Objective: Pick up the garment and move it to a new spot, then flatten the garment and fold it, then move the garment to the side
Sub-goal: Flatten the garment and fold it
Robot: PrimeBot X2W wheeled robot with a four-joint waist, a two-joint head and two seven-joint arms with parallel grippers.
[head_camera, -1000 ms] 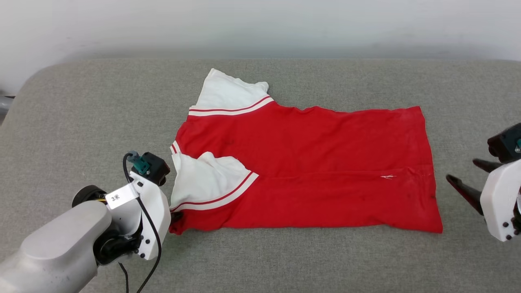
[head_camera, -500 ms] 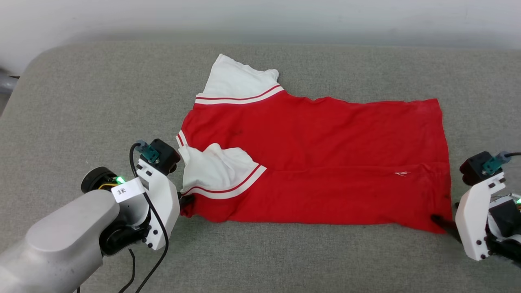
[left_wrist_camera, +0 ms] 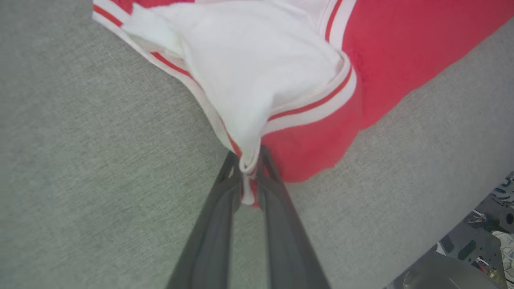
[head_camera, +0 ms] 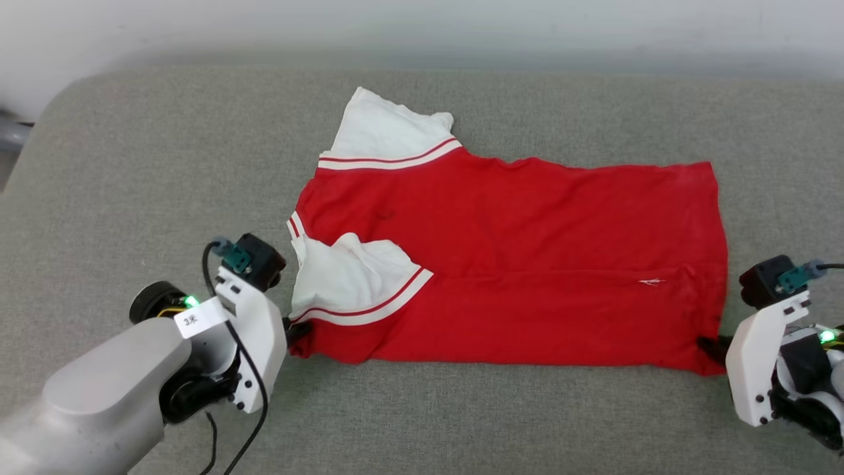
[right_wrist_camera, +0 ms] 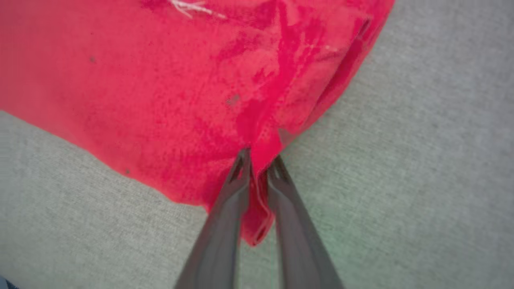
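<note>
The garment (head_camera: 514, 264), a red T-shirt with white sleeves and red-and-white striped trim, lies folded lengthwise on the grey cushion (head_camera: 132, 165), collar end to the left. No print is visible on the upturned side. My left gripper (head_camera: 295, 330) is shut on the near left corner, pinching white sleeve trim and red cloth (left_wrist_camera: 249, 168). At the near right corner, my right gripper (head_camera: 713, 346) is shut on the red hem (right_wrist_camera: 257, 176). A small white thread mark (head_camera: 649, 282) shows near the right end.
The grey cushion reaches a pale wall (head_camera: 422, 26) at the back and curves off at the far left (head_camera: 59, 99). The left wrist view catches floor clutter (left_wrist_camera: 482, 241) past the cushion's edge.
My right gripper came in from the right to the near right hem corner and closed on it. The head camera shifted slightly after the first frame. The left gripper kept its hold.
</note>
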